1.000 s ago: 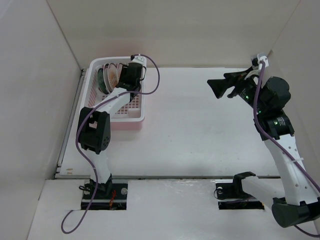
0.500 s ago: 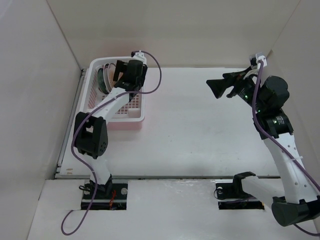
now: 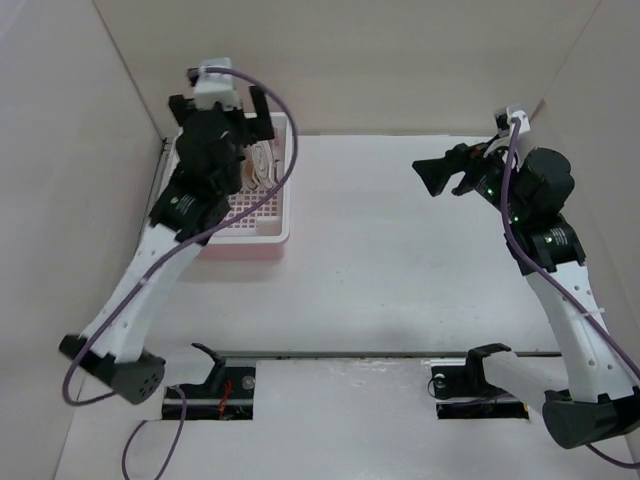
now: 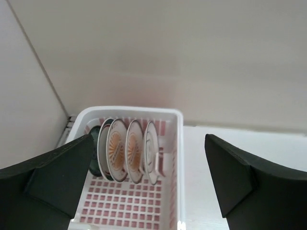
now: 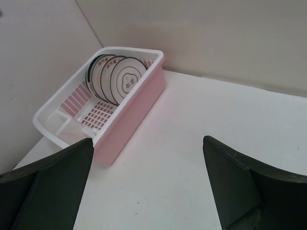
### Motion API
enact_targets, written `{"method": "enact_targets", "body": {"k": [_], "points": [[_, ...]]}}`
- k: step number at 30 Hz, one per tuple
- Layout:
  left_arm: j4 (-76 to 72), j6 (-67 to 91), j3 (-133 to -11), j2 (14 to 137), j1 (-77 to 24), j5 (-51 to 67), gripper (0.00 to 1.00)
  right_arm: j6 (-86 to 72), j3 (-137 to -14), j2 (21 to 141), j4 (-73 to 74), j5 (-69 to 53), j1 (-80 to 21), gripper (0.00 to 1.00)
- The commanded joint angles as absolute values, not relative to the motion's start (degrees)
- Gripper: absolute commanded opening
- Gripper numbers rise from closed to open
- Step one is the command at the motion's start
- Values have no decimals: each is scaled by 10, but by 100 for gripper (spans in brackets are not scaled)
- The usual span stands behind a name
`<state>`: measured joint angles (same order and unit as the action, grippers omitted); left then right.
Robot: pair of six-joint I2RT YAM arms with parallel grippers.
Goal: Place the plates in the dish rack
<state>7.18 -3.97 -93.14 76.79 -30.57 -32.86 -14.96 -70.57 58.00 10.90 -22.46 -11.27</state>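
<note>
All the plates (image 4: 125, 151) stand on edge in a row at the far end of the pale pink dish rack (image 4: 177, 143). From left to right they are a dark green plate (image 4: 94, 160), a teal-rimmed one, two with orange sunburst centres and a white patterned plate (image 4: 151, 152). My left gripper (image 4: 148, 137) hangs open high above the rack with nothing between its fingers. In the top view the left gripper (image 3: 220, 103) covers much of the rack (image 3: 265, 232). My right gripper (image 3: 432, 175) is open and empty over the table's right side, facing the rack (image 5: 136, 108) and plates (image 5: 117, 76).
White walls close in the table on the left, back and right. The rack sits in the back left corner against the left wall. The arm bases stand at the near edge.
My left gripper opened, let go of the last plate in the rack, and rose well above it. The right arm has not moved.
</note>
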Motion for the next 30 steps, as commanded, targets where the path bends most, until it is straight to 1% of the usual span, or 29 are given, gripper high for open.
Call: {"method": "enact_targets", "body": {"k": [1,2,3,4,6,10,13,21,25,30], "points": [[134,62,-898,658,-301,-337,100,-129,-752,574,157,-183,-109,100],[141,74,-875,626,-301,-337,100,-129,-759,569,172,-153,-109,100],[142,92,-853,562,-307,-331,100,-121,-765,569,184,-137,-119,100],[150,98,-809,532,-307,-331,100,-121,-770,553,201,-118,-125,100],[176,108,-774,451,-307,-340,100,-116,-775,542,215,-64,-152,100],[235,130,-716,363,-307,-358,100,-105,-817,531,267,29,-204,100],[257,130,-685,319,-307,-358,100,-105,-817,508,289,79,-238,100],[237,137,-644,273,-307,-297,100,-123,-727,420,308,113,-263,100],[237,143,-624,243,-307,-277,100,-123,-705,386,325,158,-270,100],[243,149,-613,217,-307,-282,100,-123,-705,365,325,163,-308,100]]}}
